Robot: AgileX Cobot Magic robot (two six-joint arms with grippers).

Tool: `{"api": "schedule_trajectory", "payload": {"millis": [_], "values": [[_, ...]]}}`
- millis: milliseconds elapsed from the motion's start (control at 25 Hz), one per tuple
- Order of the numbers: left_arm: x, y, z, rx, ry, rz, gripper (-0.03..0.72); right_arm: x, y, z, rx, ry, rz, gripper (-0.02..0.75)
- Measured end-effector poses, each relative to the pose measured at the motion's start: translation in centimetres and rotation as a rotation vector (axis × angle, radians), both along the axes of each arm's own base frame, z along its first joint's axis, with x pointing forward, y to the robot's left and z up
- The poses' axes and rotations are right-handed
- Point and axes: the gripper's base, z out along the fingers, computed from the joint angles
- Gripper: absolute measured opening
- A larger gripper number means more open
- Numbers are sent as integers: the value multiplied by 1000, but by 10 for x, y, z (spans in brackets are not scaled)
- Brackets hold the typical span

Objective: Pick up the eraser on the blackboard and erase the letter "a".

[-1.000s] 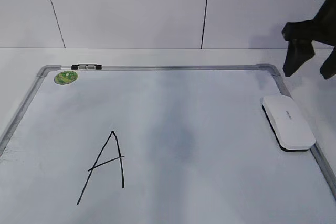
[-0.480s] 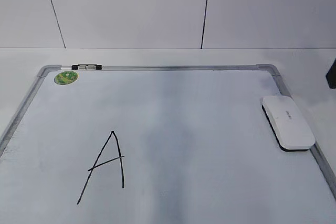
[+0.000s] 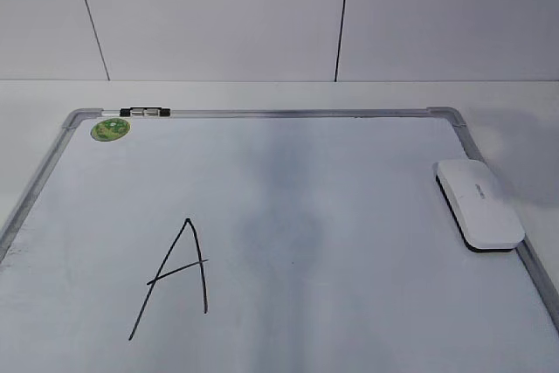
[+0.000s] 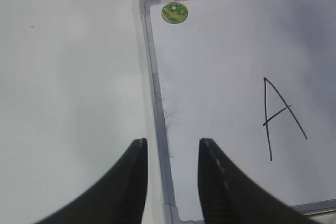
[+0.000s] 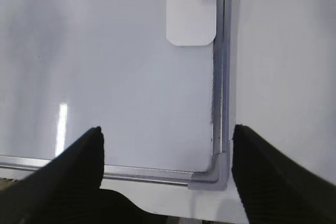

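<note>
The blackboard (image 3: 288, 113) is lying flat on a pale table (image 3: 262, 93), and its writing surface is showing a smudged grey patch around the middle. The eraser (image 3: 479, 203) is resting white side up on the board's right edge, close against the metal frame and nearer the far corner than the near one; the right wrist view is showing it (image 5: 191, 6) at the top of the picture, alongside the frame. A tall angular capital A (image 3: 172, 279) is standing in black marker on the left half of the board, and no small cursive "a" is showing on the visible surface. A round green sticker (image 3: 110, 129) is sitting near the far left corner, beside a small black clip (image 3: 145, 112) on the frame. Neither arm is appearing in the exterior view. The left gripper (image 4: 172, 148) is hanging over the board's left frame with its jaws a little apart and holding nothing. The right gripper (image 5: 167, 137) is hanging above the near right corner, jaws spread wide and empty.
</note>
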Motion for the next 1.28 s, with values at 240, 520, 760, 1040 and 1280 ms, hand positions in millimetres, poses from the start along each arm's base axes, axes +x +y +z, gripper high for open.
{"api": "schedule_trajectory", "payload": {"millis": [240, 520, 760, 1040, 1280], "values": [[-34, -4, 5, -53, -92, -35, 242, -50, -5, -2, 12, -98, 1, 580], [-56, -7, -31, -74, -60, -84, 242, -102, -11, -7, 28, -245, 1, 580], [-68, -5, -58, -53, -41, -75, 239, -138, -14, -22, 38, -347, 2, 580], [-93, -2, -74, -49, -117, -75, 238, -164, -17, -46, 45, -422, 7, 580], [-115, -1, -89, -51, -197, -77, 238, -170, -19, -68, -3, -429, 47, 580]]}}
